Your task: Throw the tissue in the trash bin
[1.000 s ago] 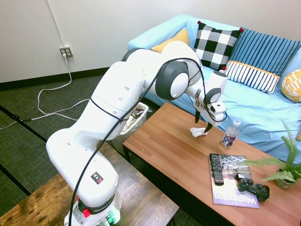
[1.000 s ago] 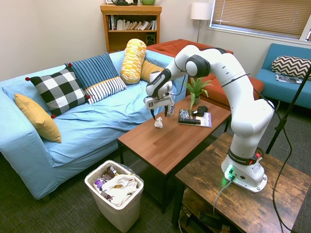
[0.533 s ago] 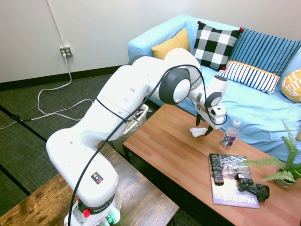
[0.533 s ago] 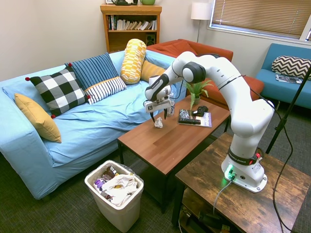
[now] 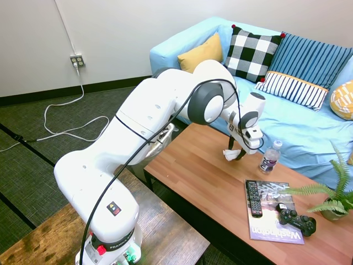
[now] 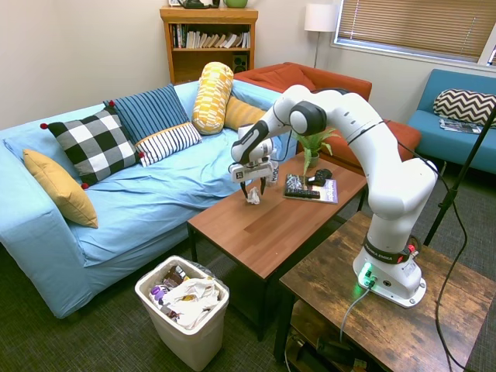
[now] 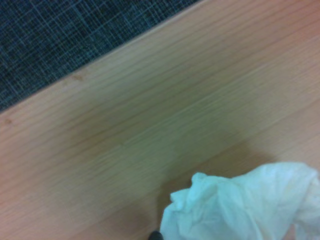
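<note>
Sat right under the gripper (image 6: pixel 253 190) on the wooden table (image 6: pixel 271 225), fingers spread on both sides of the tissue (image 6: pixel 253 196), not pinching it yet.

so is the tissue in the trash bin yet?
No, the tissue lies on the coffee table under the gripper, while the trash bin stands on the floor beside the sofa.

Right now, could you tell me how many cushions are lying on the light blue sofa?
6: mustard, black-and-white checked, dark blue striped, white striped, yellow patterned bolster, and an orange one partly behind the robot arm. More may be hidden there.
</note>
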`<state>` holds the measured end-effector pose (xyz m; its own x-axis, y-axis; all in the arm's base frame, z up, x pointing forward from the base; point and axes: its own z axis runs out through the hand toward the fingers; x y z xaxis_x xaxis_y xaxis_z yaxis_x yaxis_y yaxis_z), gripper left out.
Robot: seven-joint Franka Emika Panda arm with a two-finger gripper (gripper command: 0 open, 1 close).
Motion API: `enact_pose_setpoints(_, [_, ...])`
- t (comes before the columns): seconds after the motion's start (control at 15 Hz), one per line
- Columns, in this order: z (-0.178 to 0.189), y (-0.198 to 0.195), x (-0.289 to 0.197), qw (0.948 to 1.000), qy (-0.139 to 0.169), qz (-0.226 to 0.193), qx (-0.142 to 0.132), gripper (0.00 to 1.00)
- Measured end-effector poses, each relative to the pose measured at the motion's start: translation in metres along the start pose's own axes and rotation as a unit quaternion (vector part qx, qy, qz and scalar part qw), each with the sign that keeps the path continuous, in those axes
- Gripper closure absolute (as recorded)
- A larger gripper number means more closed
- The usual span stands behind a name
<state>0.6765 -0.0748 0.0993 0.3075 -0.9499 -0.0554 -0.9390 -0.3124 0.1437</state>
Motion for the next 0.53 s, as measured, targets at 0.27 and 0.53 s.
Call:
enact_pose_setpoints(0.27, [0.0039, 0.0002, -0.0013, 1.0000, -0.005, 0.003, -0.001, 1.00])
enact_pose_setpoints(0.53, [0.0049, -0.0010, -0.0047, 0.9999, -0.010, 0.003, 0.001, 1.00])
